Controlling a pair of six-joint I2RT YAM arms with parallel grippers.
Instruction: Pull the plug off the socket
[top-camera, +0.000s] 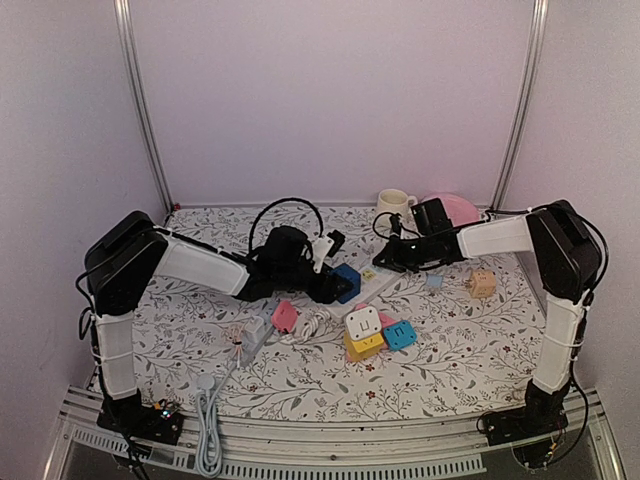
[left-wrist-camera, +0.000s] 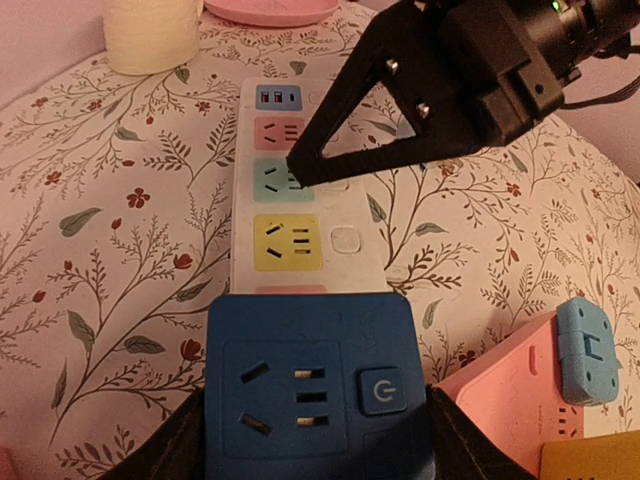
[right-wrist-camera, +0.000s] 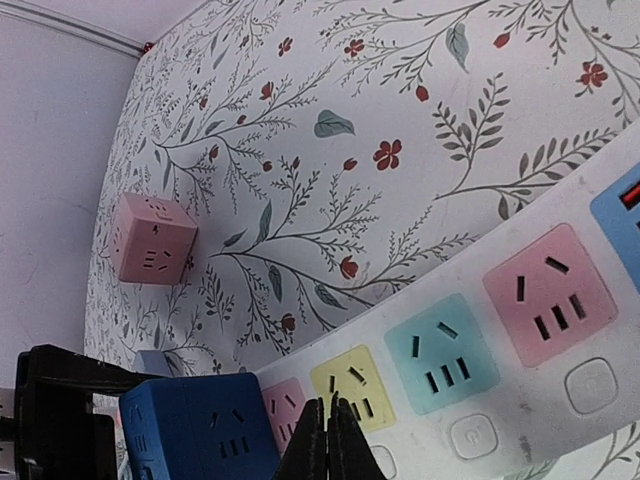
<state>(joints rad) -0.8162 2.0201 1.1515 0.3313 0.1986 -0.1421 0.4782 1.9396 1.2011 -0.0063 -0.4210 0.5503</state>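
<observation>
A floral-printed table (top-camera: 450, 345) is bearing a long white plastic power strip (left-wrist-camera: 352, 272), a blue rounded-cube plug (left-wrist-camera: 310, 385) sitting on its end.
The left jaws are clamping the cube's sides; the right jaws, closed to a point, are above the strip.

Plain pale walls (top-camera: 330, 100) enclose a floral-clothed table (top-camera: 450, 370).

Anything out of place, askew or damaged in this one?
Nothing spilled or broken. One oddity: the right gripper, jaws shut on nothing, has its tips in the air above the white plastic power strip, while the left gripper clamps the blue cube-shaped plug.
</observation>
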